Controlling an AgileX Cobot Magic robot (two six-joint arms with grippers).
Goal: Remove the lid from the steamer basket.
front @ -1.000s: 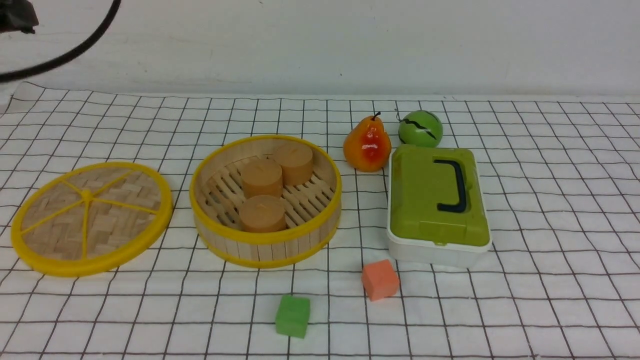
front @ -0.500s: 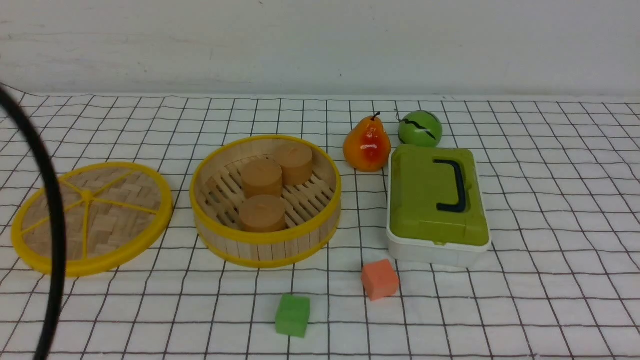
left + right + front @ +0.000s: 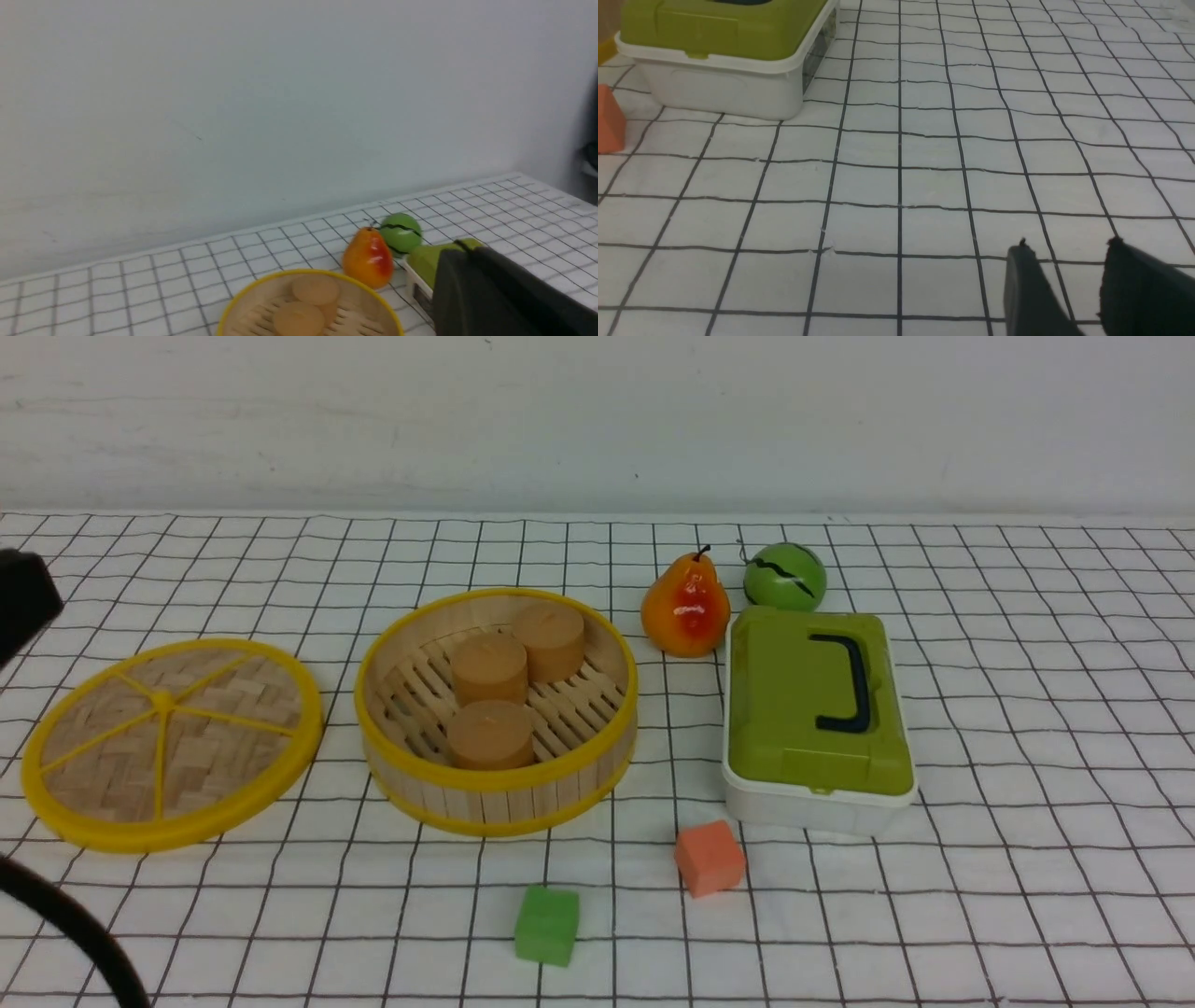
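**Gridded desk (image 3: 1046, 859) is carrying seven things**

A white, black-gridded cloth (image 3: 1027, 616) is covering the desk. Well ahead of the right fingers (image 3: 1029, 289), the green-topped white box (image 3: 817, 719) and orange cube (image 3: 709, 857) are sitting. Beyond the left fingers (image 3: 490, 298), the steamer basket (image 3: 496, 709), pear (image 3: 685, 605) and green ball (image 3: 785, 576) are resting. The lid (image 3: 170, 742) is lying beside the basket; the green cube (image 3: 546, 924) is sitting apart.
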